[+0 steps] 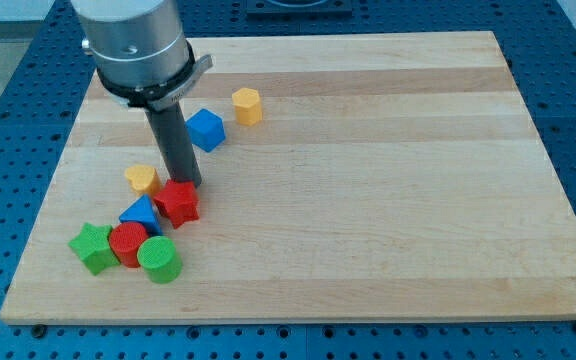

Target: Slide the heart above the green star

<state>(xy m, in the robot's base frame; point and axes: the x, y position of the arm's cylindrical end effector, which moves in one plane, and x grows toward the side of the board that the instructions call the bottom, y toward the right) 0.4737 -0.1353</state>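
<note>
Resting on a wooden board (pixel 368 200), my tip (pixel 188 185) is a bare dark rod holding nothing; its end is just behind the red star (pixel 179 202). Just to the view's left lies the yellow heart (pixel 142 179), close beside the tip. The green star (pixel 92 247) sits lower left near the board's edge, with a red cylinder (pixel 127 244), green cylinder (pixel 158 260) and blue triangle (pixel 141 214) crowded beside it. A blue cube (pixel 206 130) and yellow hexagon (pixel 247 105) lie toward the view's top.

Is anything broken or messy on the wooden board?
Nothing stands out. The blocks lie flat on the wooden board: the yellow heart block sits apart from the green star block, and my tip rests by the red star block.
</note>
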